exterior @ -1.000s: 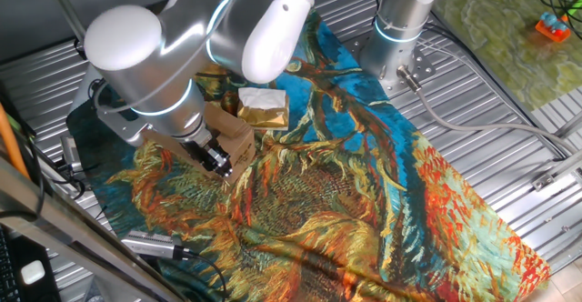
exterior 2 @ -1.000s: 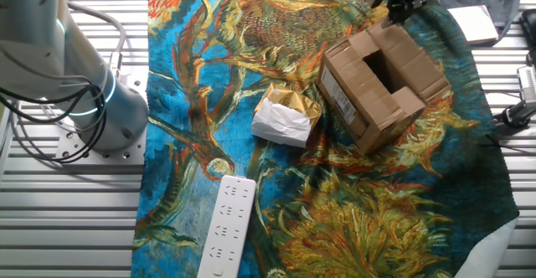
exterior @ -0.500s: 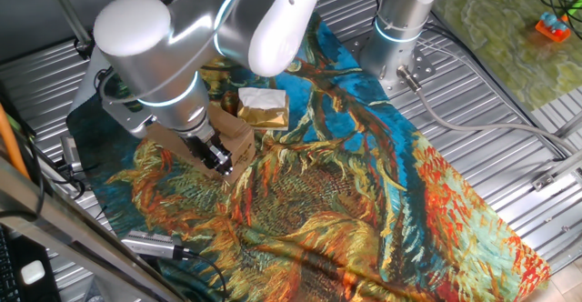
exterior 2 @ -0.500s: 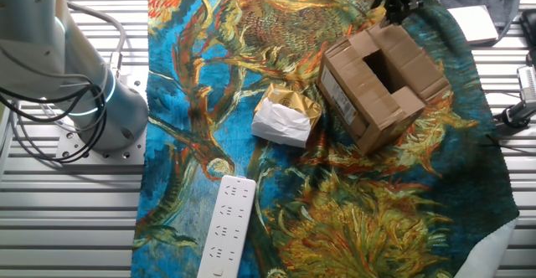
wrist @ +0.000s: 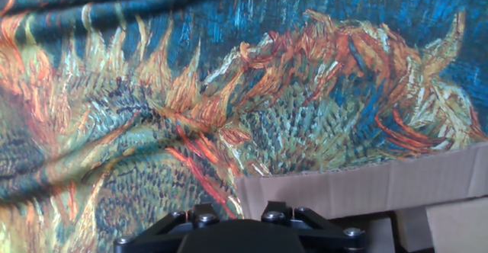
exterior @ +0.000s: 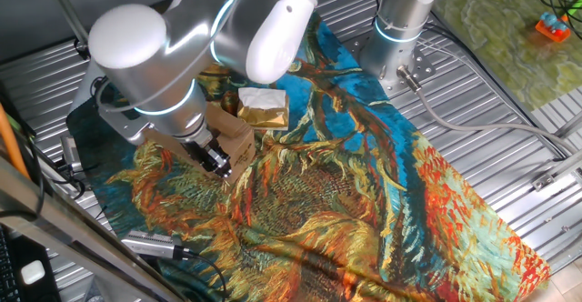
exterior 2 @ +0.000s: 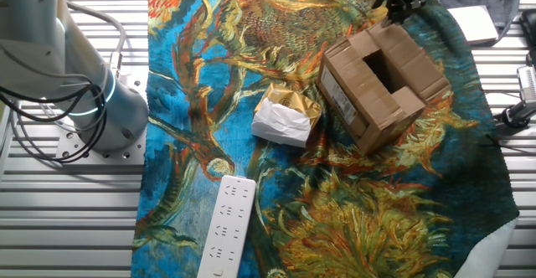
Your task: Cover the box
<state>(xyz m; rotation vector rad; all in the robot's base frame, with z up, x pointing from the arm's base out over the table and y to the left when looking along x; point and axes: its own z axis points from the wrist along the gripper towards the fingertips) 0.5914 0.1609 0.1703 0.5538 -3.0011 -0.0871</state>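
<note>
The brown cardboard box [exterior 2: 375,102] stands on the painted cloth. Its flaps are folded partly over the top and leave a dark gap [exterior 2: 379,66] in the middle. In one fixed view the box [exterior: 238,136] is half hidden behind the arm. My gripper [exterior 2: 400,6] hangs just past the box's far corner, low over the cloth, and shows in both fixed views [exterior: 221,163]. In the hand view only the gripper's black housing [wrist: 236,234] shows at the bottom, with a cardboard flap edge [wrist: 358,188] at the lower right. The fingertips are hidden.
A gold-and-white packet [exterior 2: 285,115] lies on the cloth left of the box. A white power strip [exterior 2: 226,228] lies near the front. The robot base [exterior 2: 84,85] stands at the left. Cables lie on the metal table beside the cloth.
The arm's upper joint swayed slightly and came back. The gripper and the box stand where they were.
</note>
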